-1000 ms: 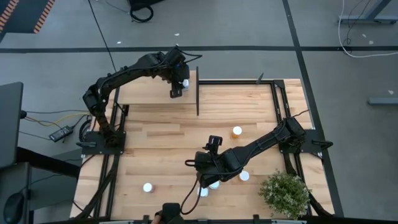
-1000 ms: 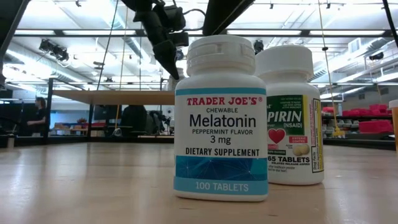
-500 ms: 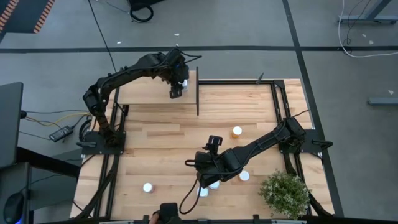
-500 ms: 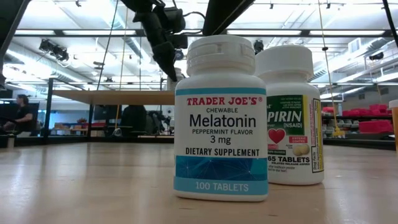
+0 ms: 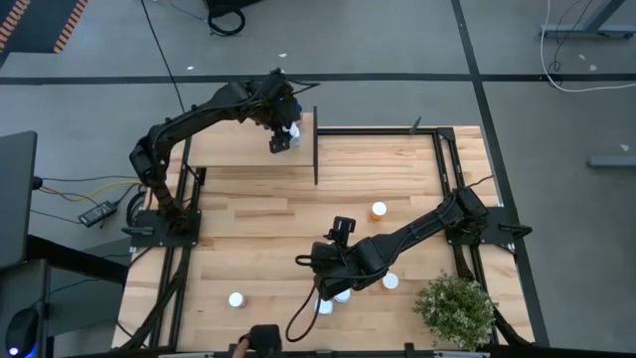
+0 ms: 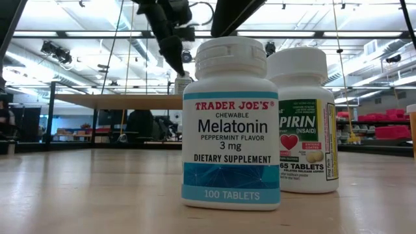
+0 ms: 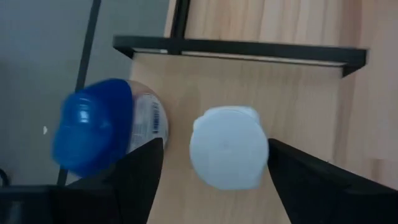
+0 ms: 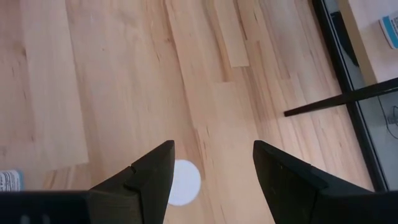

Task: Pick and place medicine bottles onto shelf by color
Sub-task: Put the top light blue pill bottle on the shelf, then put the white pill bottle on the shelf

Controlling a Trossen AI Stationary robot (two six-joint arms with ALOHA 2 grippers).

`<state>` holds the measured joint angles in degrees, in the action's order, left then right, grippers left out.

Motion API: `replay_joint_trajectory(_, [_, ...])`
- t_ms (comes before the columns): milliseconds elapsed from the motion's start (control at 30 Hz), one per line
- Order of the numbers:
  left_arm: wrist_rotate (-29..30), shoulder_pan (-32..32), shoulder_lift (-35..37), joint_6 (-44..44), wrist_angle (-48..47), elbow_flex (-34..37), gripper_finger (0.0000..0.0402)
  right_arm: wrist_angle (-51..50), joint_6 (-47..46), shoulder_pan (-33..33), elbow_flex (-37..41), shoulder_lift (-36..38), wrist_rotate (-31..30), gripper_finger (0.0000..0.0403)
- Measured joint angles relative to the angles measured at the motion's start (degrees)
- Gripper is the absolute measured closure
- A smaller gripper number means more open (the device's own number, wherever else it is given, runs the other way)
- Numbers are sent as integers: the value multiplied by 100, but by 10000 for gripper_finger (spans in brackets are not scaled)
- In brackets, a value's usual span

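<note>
The left gripper's fingers (image 7: 140, 180) stand apart on either side of a white-capped bottle (image 7: 228, 155) without visibly touching it. That bottle stands upright on the shelf (image 7: 298, 93), just beside a blue-capped bottle (image 7: 93, 134) near the shelf edge. In the high view the left gripper (image 5: 282, 139) sits in the upper centre of the frame, over the right end of the shelf (image 5: 234, 151).

The right gripper's fingers (image 8: 149, 177) are part open and hold nothing. Between them, on the table (image 8: 112, 81), lies the white cap of a bottle (image 8: 181, 182). In the high view the right gripper (image 5: 323, 288) hangs low in the lower centre of the frame, with white-capped bottles (image 5: 341, 294) close beside it and another (image 5: 391, 281) to the right.

An orange-bodied bottle (image 5: 379, 210) stands alone near the middle of the table (image 5: 248, 229). A single white-capped bottle (image 5: 236, 299) stands at lower left. A green plant (image 5: 454, 309) occupies the lower right corner.

In the low view a melatonin bottle (image 6: 231, 123) fills the foreground, with an aspirin bottle (image 6: 305, 120) close behind it to the right.
</note>
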<state>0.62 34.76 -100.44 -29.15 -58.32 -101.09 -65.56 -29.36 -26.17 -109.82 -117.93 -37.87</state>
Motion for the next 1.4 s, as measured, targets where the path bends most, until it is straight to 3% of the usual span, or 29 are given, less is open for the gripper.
replay_joint_trajectory(333, [22,-319,20,704,-1946,-1347,107,-4,4,0,2,0,0,177])
replay_joint_trajectory(467, [20,-661,196,1223,-2472,-1366,117,-13,34,-40,0,0,199,177])
replay_joint_trajectory(600, [17,-1053,541,2004,-2313,-1141,133,-191,127,-143,0,0,619,177])
replay_joint_trajectory(800, [17,-1764,1642,2604,-942,-12,160,-462,276,-458,0,0,788,177])
replay_joint_trajectory(1067, [12,-2834,3165,3333,1158,2505,182,-457,-338,-691,0,0,1980,154])
replay_joint_trajectory(1233, [20,-3489,3575,3797,2091,3507,184,-288,-968,-823,0,0,2232,126])
replay_joint_trajectory(1400, [244,-4125,3570,4075,2696,4194,188,100,-1340,-982,0,0,2096,98])
